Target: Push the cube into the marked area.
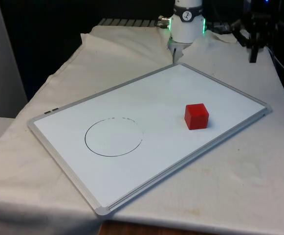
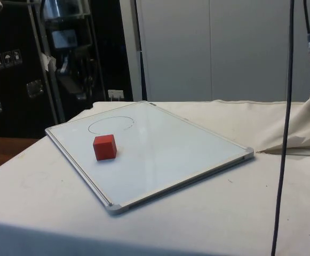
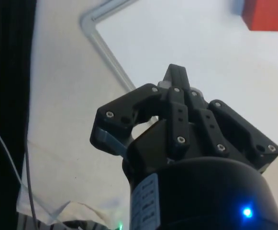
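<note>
Red cube (image 1: 196,116) sits flat on whiteboard (image 1: 146,98), well apart from drawn circle (image 1: 114,137), nearer whiteboard's short edge on front view's right. Circle holds nothing. Whiteboard lies angled on cloth-covered tabletop (image 1: 239,181). Pincer (image 3: 176,76) hangs above whiteboard near its corner, clear of cube; 2 fingers together, gripping nothing. Cube touches nothing but whiteboard.

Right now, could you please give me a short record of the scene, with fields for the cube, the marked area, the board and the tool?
cube: red cube, resting on the whiteboard, outside the circle
marked area: drawn circle, nothing inside, towards the front view's left of the cube
board: whiteboard, flat on the white cloth
tool: tool, fingers together, above the board, apart from the cube
</note>
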Robot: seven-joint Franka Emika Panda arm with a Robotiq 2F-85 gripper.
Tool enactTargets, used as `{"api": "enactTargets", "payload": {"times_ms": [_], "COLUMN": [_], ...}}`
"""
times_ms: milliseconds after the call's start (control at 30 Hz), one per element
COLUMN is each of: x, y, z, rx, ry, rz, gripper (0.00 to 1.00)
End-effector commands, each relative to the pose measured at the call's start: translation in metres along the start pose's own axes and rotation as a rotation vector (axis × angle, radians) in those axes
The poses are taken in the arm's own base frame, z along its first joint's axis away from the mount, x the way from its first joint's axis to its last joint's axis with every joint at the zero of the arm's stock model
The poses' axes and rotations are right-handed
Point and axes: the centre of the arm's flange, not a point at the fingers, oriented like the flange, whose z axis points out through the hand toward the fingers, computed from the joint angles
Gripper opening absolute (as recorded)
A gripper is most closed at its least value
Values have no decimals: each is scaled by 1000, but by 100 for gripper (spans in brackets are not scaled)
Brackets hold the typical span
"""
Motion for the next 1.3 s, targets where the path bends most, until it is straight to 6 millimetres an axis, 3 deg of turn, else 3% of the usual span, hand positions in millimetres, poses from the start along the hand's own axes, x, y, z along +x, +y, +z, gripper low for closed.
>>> {"api": "enactTargets", "payload": {"times_ms": [0, 33, 67, 300, 533, 867, 1267], "x": [1, 0, 3, 6, 11, 13, 25], "y": [-2, 0, -4, -3, 6, 17, 46], "z": [4, 0, 11, 29, 66, 96, 138], "rx": [0, 0, 3, 5, 10, 5, -5], "ry": [4, 0, 3, -3, 0, -1, 23], "rz": [4, 0, 6, 26, 89, 129, 150], "gripper": [0, 0, 0, 0, 0, 0, 0]}}
